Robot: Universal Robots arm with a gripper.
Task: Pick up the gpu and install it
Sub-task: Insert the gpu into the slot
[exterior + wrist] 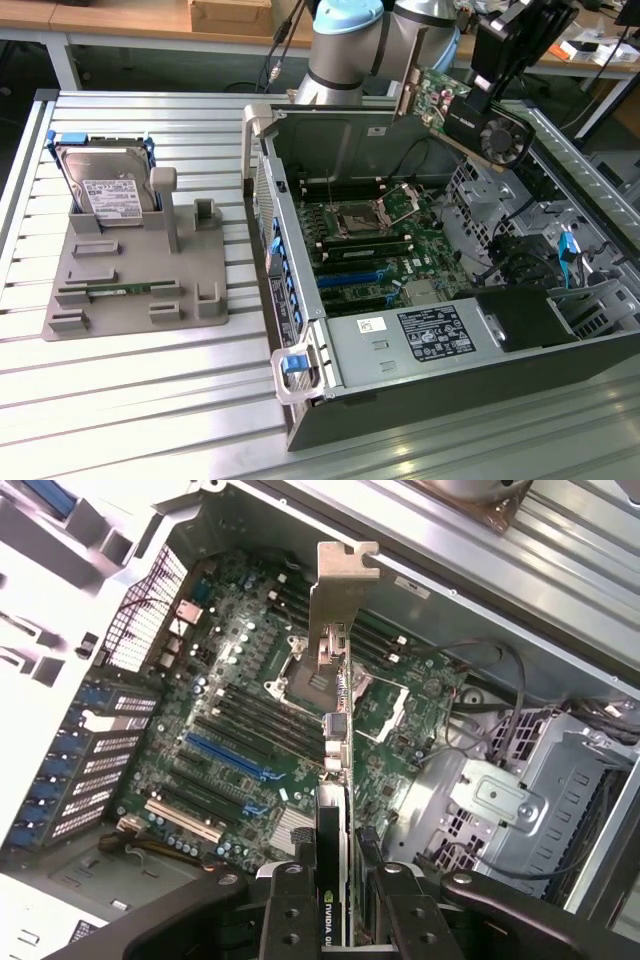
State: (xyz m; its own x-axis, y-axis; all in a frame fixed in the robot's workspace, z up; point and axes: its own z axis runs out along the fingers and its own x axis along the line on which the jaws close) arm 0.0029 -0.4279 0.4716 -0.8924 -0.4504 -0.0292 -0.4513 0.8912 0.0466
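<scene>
So the gpu (465, 115) is up in the air right now, hanging tilted over the far side of the open computer case (300, 330), well clear of the motherboard (380, 240) below it. Its metal bracket (408, 85) points toward the exterior view's left and the black fan (500, 140) sits at the right end. In the wrist view you're looking down the card edge-on, and the gripper (345, 895) is closed in tight on it, one finger on each flat face, with the bracket at the end farthest from the fingers. The blue expansion slots (225, 755) and the CPU socket (320, 685) are down below, nothing touching yet.

Handling-wise, I'd call this a light, stiff little card. It won't flex or sag, but it's fragile in the annoying ways: exposed green board with small parts, a fan that shouldn't get squeezed, and a contact edge you don't want scraped. The best hold is probably what it has now, pinching the card near its middle, off the fan and off the contact edge. The faces look fairly smooth, so I'd guess it could pivot in the grip if it bumps the case wall.

Off to the exterior view's left, the hard drive (105, 190) and memory stick (110, 291) sit on the grey fixture (130, 262), well apart from all this.
</scene>
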